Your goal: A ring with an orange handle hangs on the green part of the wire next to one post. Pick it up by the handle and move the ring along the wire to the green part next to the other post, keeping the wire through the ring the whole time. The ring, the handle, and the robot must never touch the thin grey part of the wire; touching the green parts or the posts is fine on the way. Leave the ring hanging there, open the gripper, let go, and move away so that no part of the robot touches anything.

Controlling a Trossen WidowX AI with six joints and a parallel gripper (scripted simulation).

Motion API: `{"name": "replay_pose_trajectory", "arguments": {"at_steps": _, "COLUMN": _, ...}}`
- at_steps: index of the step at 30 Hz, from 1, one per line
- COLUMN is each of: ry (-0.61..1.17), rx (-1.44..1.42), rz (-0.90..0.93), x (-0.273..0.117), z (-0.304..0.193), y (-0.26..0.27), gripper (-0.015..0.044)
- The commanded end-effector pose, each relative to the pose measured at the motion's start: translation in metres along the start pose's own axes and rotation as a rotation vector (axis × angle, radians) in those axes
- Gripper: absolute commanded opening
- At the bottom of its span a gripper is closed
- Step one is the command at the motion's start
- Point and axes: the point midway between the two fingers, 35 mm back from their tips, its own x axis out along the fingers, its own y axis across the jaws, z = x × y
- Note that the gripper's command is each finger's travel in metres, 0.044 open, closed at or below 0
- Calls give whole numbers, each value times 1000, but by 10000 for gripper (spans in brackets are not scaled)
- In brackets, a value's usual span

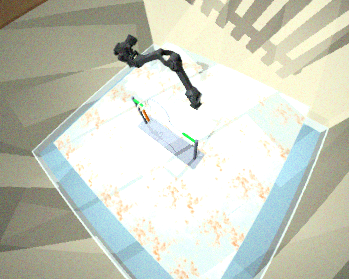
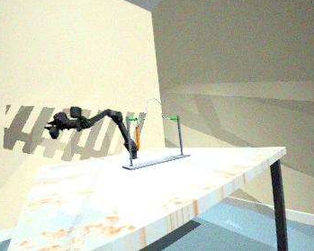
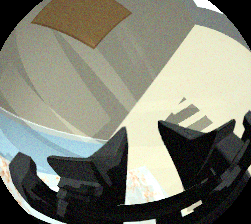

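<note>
The orange handle point(image 1: 146, 115) point(image 2: 138, 138) hangs upright beside one post point(image 2: 130, 140), below that post's green part point(image 1: 137, 102) point(image 2: 132, 119). Its ring is too small to make out clearly at the wire. The other green part point(image 1: 189, 137) point(image 2: 174, 118) is bare beside the other post point(image 1: 196, 150) point(image 2: 180, 136). The thin grey wire point(image 2: 154, 100) arches between them. My gripper point(image 1: 119, 53) point(image 2: 49, 130) point(image 3: 142, 127) is partly open and empty, well away from the handle and wire, off beyond the table's edge. No handle or wire shows in the wrist view.
The grey base plate point(image 1: 160, 136) point(image 2: 160, 161) carries both posts on the marbled table point(image 1: 138, 201) point(image 2: 79, 185). The arm's base point(image 1: 194, 100) point(image 2: 133, 150) stands behind the wire stand in the exterior view. Walls stand beyond the table.
</note>
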Motion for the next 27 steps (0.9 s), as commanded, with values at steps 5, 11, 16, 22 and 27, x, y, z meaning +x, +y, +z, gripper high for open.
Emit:
{"name": "replay_pose_trajectory", "arguments": {"at_steps": 5, "ry": -182, "rx": 45, "rz": 275, "x": -61, "z": 10, "y": 19, "gripper": 160}}
{"name": "replay_pose_trajectory", "arguments": {"at_steps": 11, "ry": -289, "rx": 81, "rz": 478, "x": -112, "z": 7, "y": 32, "gripper": 160}}
{"name": "replay_pose_trajectory", "arguments": {"at_steps": 16, "ry": -365, "rx": 112, "rz": 654, "x": -158, "z": -3, "y": 42, "gripper": 160}}
{"name": "replay_pose_trajectory", "arguments": {"at_steps": 22, "ry": -439, "rx": 150, "rz": 875, "x": -217, "z": -23, "y": 52, "gripper": 160}}
{"name": "replay_pose_trajectory", "arguments": {"at_steps": 27, "ry": -486, "rx": 181, "rz": 1064, "x": -268, "z": -47, "y": 58, "gripper": 160}}
